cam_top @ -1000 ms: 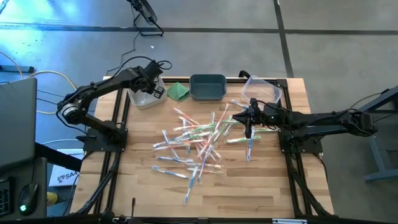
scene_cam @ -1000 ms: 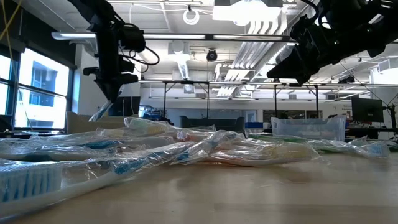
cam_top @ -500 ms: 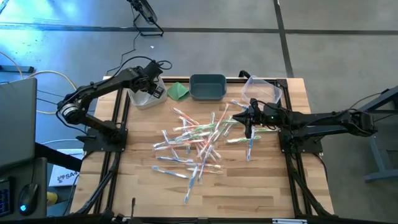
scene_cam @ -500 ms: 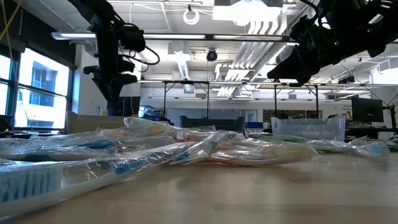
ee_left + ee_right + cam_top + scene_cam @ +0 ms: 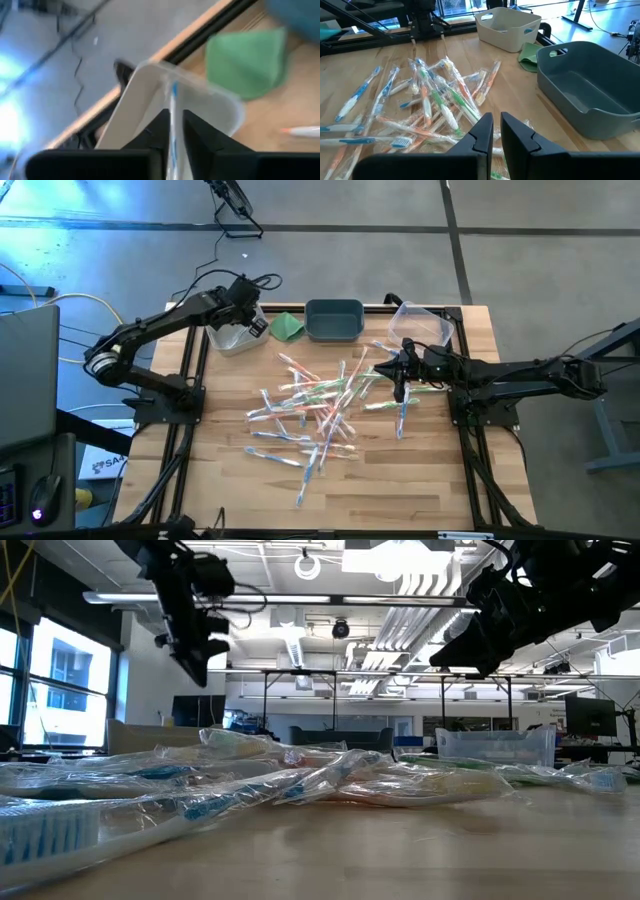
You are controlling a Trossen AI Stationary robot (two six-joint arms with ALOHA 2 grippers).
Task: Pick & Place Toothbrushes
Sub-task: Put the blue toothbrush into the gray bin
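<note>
White plastic, the bin [image 5: 235, 335] sat at about eleven o'clock on the table [image 5: 400, 490]. The left gripper [image 5: 247, 317] hung over it with its fingers drawn narrow. Nothing dangled from them in the low view. One blue toothbrush [image 5: 173, 97] showed through the slit between them and seemed to lie inside the bin.

The rest of the toothbrushes [image 5: 320, 405] lay heaped at the table's middle, in crinkled clear wrappers. The right gripper [image 5: 400, 370] waited at the heap's three o'clock edge, pinched together on nothing.

The drop looked done, so the step was probably the return for another brush. It would go best if the left gripper rose clear of the bin's rim, swung toward five o'clock and passed the green cloth [image 5: 288, 327]. It could then spread wide over a loose outlying brush, across its handle, since the wrappers would likely slip and overlapped brushes drag their neighbours.
</note>
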